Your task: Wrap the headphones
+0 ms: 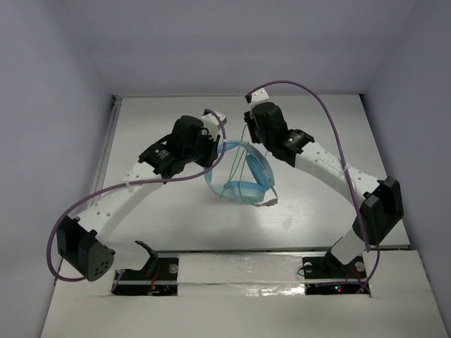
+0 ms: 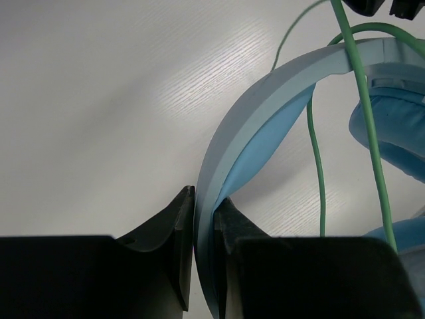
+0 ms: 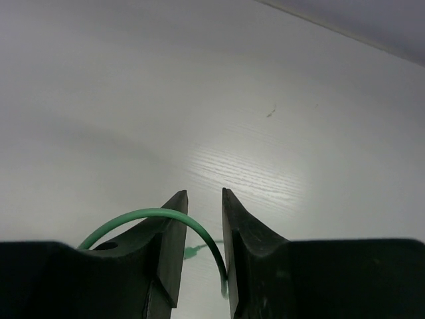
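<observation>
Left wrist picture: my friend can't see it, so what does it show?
The left end effector pinches the curved band of the light blue headphones. A thin green cord runs beside the band, above a white table.

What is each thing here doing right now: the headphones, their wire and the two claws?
headphones: held by the headband, ear cups hanging low.
cord: loose strands crossing the headband, one leading to the right gripper.
left gripper: shut on the headband.
right gripper: jaws slightly apart, cord passing between them.
</observation>
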